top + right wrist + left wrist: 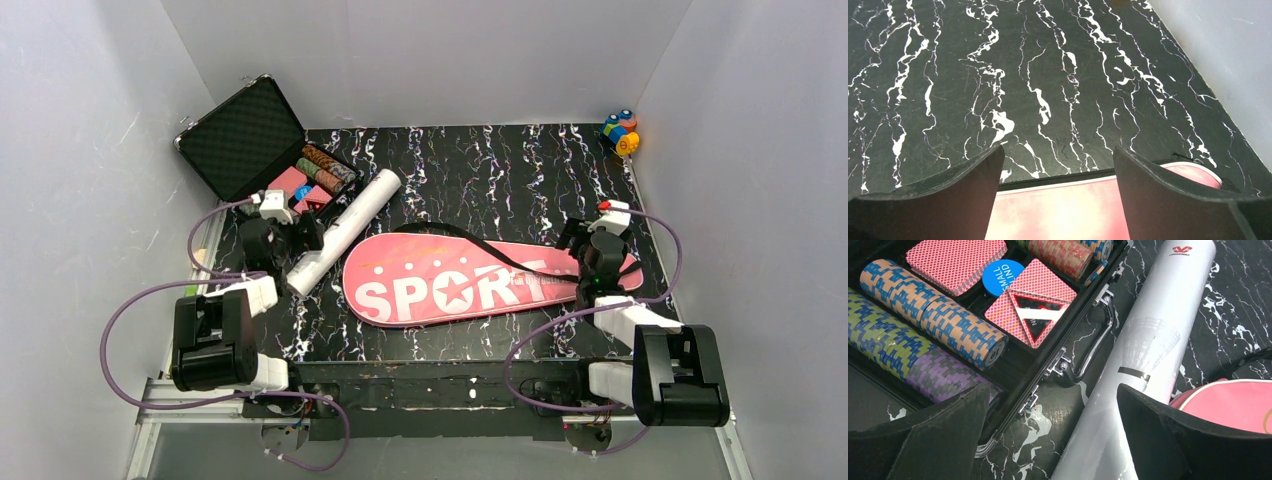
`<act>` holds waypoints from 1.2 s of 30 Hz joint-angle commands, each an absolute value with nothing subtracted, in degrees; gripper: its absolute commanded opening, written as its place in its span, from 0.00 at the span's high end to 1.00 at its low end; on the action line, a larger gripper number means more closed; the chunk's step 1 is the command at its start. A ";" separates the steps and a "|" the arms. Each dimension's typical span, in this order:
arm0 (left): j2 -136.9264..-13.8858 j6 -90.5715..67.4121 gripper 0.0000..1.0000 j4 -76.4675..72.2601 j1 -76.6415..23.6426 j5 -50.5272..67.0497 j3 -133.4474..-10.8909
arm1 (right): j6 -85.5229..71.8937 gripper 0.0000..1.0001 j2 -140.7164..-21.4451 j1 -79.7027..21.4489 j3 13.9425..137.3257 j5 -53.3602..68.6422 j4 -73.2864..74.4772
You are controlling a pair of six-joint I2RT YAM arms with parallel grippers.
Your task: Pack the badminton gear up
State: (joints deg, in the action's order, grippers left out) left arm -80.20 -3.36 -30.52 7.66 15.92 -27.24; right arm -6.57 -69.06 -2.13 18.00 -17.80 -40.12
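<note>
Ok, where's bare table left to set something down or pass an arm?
Widest bare patch: table between the pink cover and the back wall, running right to the toy. A narrower strip between the cover and the near edge. Crowded: back left, where chip case, white tube and left pincer bunch.

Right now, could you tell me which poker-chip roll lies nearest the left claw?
The purple-and-grey roll, right by the left claw; the rest lie farther back.

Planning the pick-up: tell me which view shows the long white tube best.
Top external: the white tube shows nearly full length, lying diagonally between the poker case and the pink cover. Left wrist gives a close-up with its printed logo, but the near end runs out of frame. Right wrist shows none of it.
</note>
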 commanded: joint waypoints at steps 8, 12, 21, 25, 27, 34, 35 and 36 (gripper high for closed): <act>-85.77 -0.49 0.00 -72.35 7.72 24.17 -10.16 | -6.64 0.11 -74.54 -0.66 3.49 -15.09 -75.98; -86.29 -0.93 0.00 -65.75 7.70 23.94 -14.02 | -6.95 0.11 -74.34 -0.62 8.15 -14.96 -66.77; -85.18 1.46 0.00 -59.14 5.59 20.13 -16.37 | -7.44 0.11 -75.41 1.39 14.80 -14.13 -55.37; -85.23 1.31 0.00 -59.71 5.57 20.23 -16.17 | -6.88 0.10 -75.41 1.41 14.03 -14.24 -57.04; -85.46 1.26 0.00 -60.07 5.61 20.22 -16.18 | -6.86 0.10 -75.41 1.40 14.06 -14.24 -57.04; -85.43 1.49 0.01 -59.25 5.59 20.05 -16.50 | -6.90 0.10 -75.41 1.41 14.04 -14.27 -57.04; -85.42 1.47 0.00 -59.28 5.60 20.04 -16.46 | -6.86 0.10 -75.41 1.41 14.04 -14.29 -57.04; -85.46 1.38 0.01 -59.45 5.59 20.04 -16.44 | -6.86 0.10 -75.45 1.41 14.03 -14.24 -57.06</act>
